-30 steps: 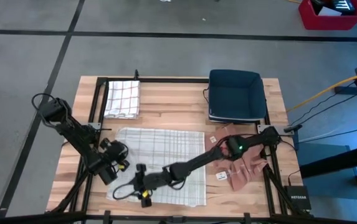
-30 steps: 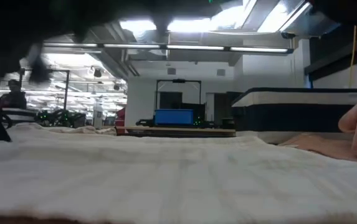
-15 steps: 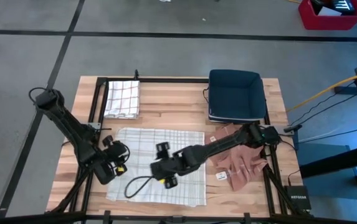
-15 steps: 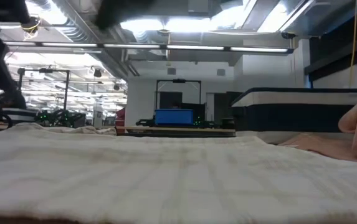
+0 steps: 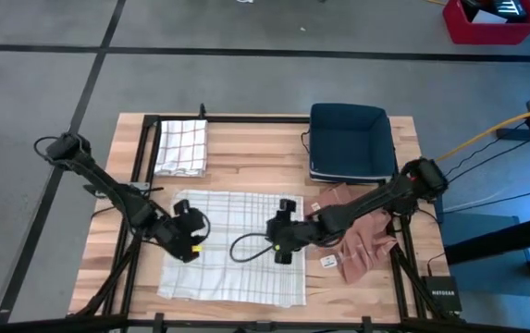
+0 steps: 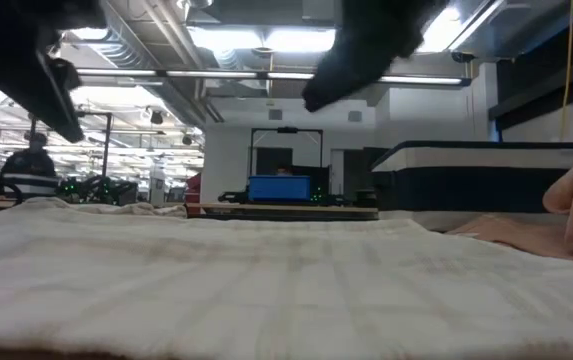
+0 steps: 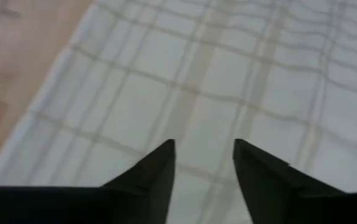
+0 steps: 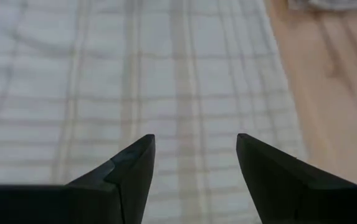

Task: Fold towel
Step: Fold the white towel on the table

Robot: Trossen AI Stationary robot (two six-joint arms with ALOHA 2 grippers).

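A white checked towel [image 5: 232, 248] lies spread flat on the wooden table [image 5: 246, 171]; in the low view, the towel [image 6: 266, 290] fills the foreground. My left gripper [image 5: 189, 239] hovers over its left part. In its wrist view, this gripper [image 7: 203, 149] is open, with the towel [image 7: 228, 81] below its fingers. My right gripper [image 5: 283, 239] hovers over the towel's right part. In its wrist view, it [image 8: 195, 146] is part open above the towel [image 8: 134, 81], with nothing between its fingers.
A folded checked towel [image 5: 181, 146] lies at the far left. A dark blue bin [image 5: 350, 141] stands at the far right. Pink cloths [image 5: 362, 236] lie right of the spread towel. Bare wood shows between the towel and the far edge.
My right gripper has risen from the towel's near edge and drawn back toward the table's right and far side. My left gripper has lifted and shifted right, from beside the towel's left edge to over it. The towel lies flat as before.
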